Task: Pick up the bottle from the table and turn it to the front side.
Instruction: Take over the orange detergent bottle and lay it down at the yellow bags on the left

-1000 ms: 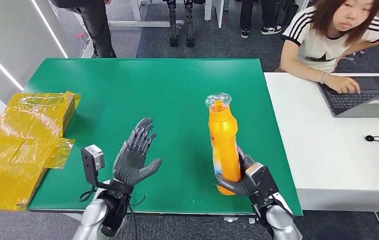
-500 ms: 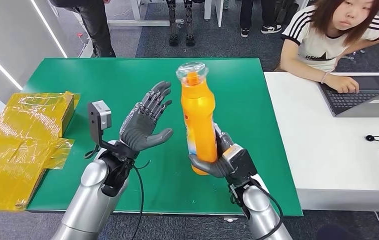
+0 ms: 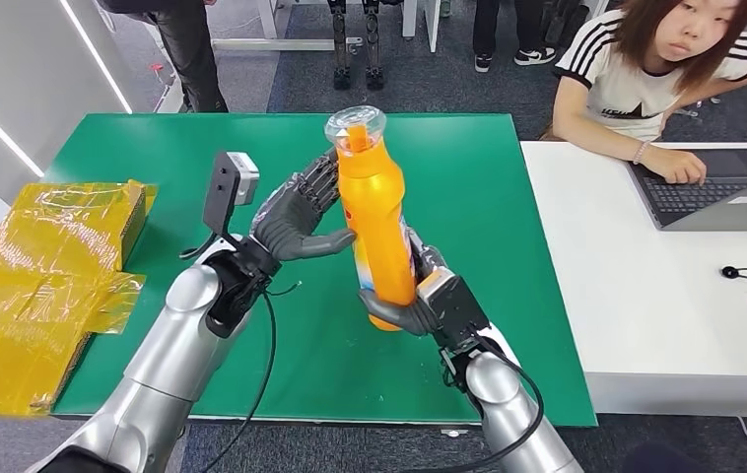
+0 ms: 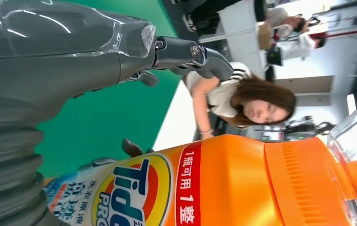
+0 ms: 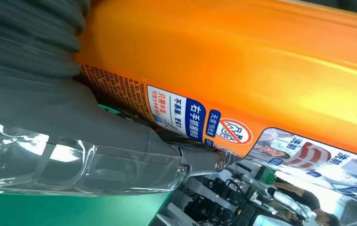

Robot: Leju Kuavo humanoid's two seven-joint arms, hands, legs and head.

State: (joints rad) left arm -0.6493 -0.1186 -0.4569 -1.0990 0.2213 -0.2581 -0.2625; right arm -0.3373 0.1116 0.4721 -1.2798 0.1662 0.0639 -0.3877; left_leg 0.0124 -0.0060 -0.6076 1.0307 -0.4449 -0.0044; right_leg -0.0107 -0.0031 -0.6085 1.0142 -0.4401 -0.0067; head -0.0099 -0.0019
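Head view: held bottle (image 3: 375, 222) upright above green table (image 3: 508, 246) in right hand (image 3: 419, 301), long axis 12 to 6. Left hand (image 3: 296, 217) spread wide, thumb touching at 9 o'clock.

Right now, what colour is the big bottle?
Bright orange bottle, seen best from the head view.

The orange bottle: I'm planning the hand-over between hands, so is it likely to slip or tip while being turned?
The orange bottle looks glossy, so probably slippery. The right hand grips only its base, so the tall body may lever sideways. It seems rigid plastic, unlikely to buckle.
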